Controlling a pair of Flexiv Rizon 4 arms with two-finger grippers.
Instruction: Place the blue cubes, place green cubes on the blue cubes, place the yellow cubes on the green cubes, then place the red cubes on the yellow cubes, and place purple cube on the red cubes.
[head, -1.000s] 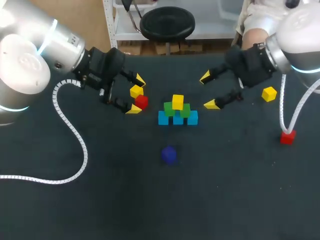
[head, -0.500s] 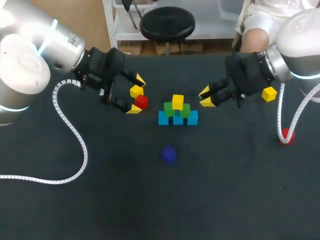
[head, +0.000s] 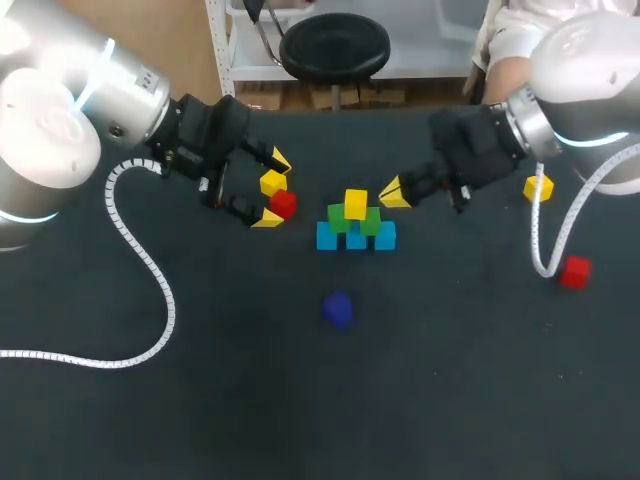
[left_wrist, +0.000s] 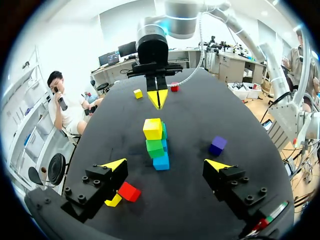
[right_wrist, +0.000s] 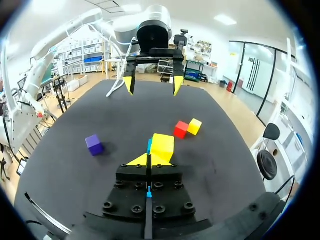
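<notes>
**Cube pyramid at mid-table**

Three blue cubes lie in a row parallel to the table's far edge, with two green cubes above and a yellow cube on top. The right gripper, fingers together, is beside it. The left gripper stands apart.

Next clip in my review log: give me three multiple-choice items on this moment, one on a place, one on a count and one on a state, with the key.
1. Where is the purple cube?
A) on a red cube
B) alone on the table, apart from the stack
C) leaning on a green cube

2. How many cubes here are yellow?
A) one
B) two
C) three

3. How is the right tool?
A) shut, empty
B) wide open
C) shut on a green cube

Key:
1 B: it lies by itself, touching nothing else.
2 C: one yellow cube tops the stack, a second is by the left tool, and a third is by the right arm.
3 A: its yellow tips meet with nothing between them.
</notes>
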